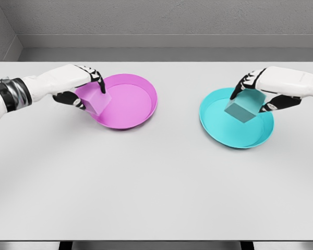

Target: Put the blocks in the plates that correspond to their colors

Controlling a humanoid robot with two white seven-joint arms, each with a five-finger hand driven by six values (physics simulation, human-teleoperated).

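A pink block [94, 100] hangs over the left rim of the pink plate [138, 104], and my left hand [83, 88] is shut on it, fingers curled over its top and side. On the right, a teal block [244, 107] is held above the teal plate [224, 130], tilted. My right hand [258, 91] is shut on it from the upper right. I cannot tell whether either block touches its plate.
Both plates stand on a wide white table [156, 187]. A grey wall runs behind the table's far edge. The table's front edge lies near the bottom of the view.
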